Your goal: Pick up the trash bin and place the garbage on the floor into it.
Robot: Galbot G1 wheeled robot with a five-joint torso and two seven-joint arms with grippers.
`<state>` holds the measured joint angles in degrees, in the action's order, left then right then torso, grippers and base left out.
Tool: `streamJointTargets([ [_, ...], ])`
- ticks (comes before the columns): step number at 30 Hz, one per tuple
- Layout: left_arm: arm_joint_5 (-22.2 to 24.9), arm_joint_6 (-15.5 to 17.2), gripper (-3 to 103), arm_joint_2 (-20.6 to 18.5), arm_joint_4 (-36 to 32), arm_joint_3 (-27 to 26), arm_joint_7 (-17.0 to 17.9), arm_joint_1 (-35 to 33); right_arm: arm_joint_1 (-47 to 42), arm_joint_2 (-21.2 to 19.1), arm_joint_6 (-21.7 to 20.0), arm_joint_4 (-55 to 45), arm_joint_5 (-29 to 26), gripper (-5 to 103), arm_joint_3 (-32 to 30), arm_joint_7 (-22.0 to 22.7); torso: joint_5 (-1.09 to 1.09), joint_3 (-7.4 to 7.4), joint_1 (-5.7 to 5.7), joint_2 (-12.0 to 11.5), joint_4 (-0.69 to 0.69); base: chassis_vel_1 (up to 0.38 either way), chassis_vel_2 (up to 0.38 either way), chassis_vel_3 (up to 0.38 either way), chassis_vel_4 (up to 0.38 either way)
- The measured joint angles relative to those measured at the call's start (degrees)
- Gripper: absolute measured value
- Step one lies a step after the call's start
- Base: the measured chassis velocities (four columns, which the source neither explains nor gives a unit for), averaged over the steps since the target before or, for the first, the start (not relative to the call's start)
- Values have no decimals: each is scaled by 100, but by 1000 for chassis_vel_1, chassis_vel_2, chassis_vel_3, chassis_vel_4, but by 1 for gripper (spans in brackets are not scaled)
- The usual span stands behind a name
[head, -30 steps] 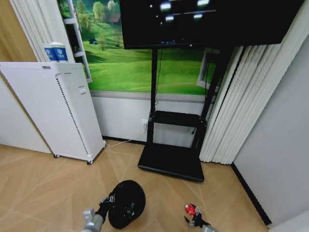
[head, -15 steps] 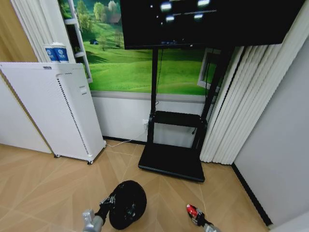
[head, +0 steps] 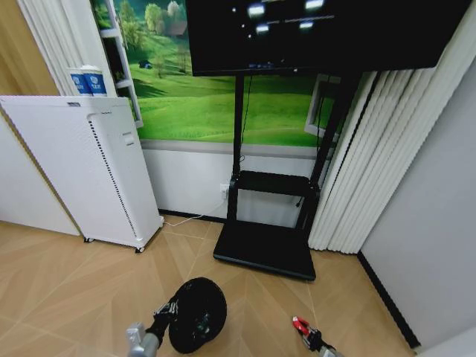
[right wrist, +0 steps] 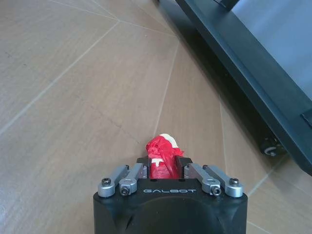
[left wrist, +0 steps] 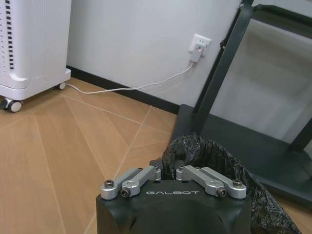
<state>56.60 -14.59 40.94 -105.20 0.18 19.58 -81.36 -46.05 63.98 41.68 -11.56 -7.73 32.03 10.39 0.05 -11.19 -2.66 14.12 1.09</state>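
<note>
Black mesh bin (head: 197,314) hangs from my left end effector (head: 165,311), some litter inside.
Left wrist: fingers pinch the bin's (left wrist: 214,161) lined rim.
Right wrist: my right end effector (right wrist: 165,168) clamps the red wrapper (right wrist: 163,155), not yet binned.

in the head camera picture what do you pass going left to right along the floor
White box unit → left gripper → trash bin → black TV stand base → right gripper holding a red wrapper → white curtain.
</note>
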Motion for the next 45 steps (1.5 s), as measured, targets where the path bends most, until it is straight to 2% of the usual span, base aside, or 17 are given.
streamJointTargets([
  [2,44,-1,7,-44,116,-1,-10,80,7,-138,94,-153,9,28,-31,-4,1,-1,0,-1,-2,0,0,0,0],
  [4,128,-3,7,-144,314,52,-33,316,11,-478,149,-584,-11,21,-36,83,-7,0,0,0,-1,0,0,0,0],
  [5,128,-3,7,-144,314,52,-33,316,11,-478,149,-584,-11,21,-36,83,-7,0,0,0,-1,0,0,0,0],
  [6,209,1,7,-190,390,109,-33,472,-3,-672,195,-1002,-20,19,-52,163,-7,0,0,0,0,0,0,0,0],
  [7,209,1,7,-190,390,109,-33,472,-3,-672,195,-1002,-20,19,-52,163,-7,0,0,0,0,0,0,0,0],
  [10,358,44,7,-244,453,179,0,747,-38,-901,353,-1596,233,14,-222,283,-2,0,0,0,-2,0,0,0,0],
  [11,451,86,7,-281,516,233,10,913,-70,-1037,395,-1985,364,14,-406,349,-4,1,0,0,-3,0,0,0,0],
  [18,506,125,7,-318,842,392,23,1238,-204,-1407,419,-2770,563,14,-868,349,-6,1,0,0,-3,0,0,0,0],
  [21,514,125,7,-300,949,399,17,1297,-242,-1497,422,-2995,563,14,-908,338,-5,2,0,0,-1,0,0,0,0],
  [24,541,124,7,-251,1216,325,-10,1373,-255,-1868,426,-3845,531,13,-921,322,-6,1,0,1,-3,0,0,0,0],
  [32,630,129,7,-237,1383,324,-17,1625,-244,-2472,435,-5037,584,13,-1058,299,-6,1,0,1,-3,0,0,0,0],
  [35,753,159,7,-297,1383,448,-13,1838,-208,-2712,438,-5570,585,13,-1112,272,-7,2,0,2,-2,0,0,0,0],
  [37,879,187,7,-349,1464,803,2,2290,-161,-2834,439,-6056,567,13,-1117,266,-7,2,0,2,-4,0,0,0,0],
  [38,879,187,7,-349,1464,803,2,2290,-161,-2834,439,-6056,567,13,-1117,266,-7,2,0,2,-4,0,0,0,0],
  [40,988,198,7,-339,1582,1181,63,2758,-146,-2855,439,-6361,600,13,-1106,262,-4,1,0,2,-3,0,0,0,0],
  [43,1017,208,7,-332,1602,1263,81,2859,-146,-2860,439,-6438,614,13,-1095,261,-4,1,-1,2,-3,0,0,0,0],
  [45,1102,238,7,-300,1662,1509,120,3181,-160,-2873,440,-6653,652,12,-1067,261,-6,1,-1,2,-1,0,0,0,0],
])
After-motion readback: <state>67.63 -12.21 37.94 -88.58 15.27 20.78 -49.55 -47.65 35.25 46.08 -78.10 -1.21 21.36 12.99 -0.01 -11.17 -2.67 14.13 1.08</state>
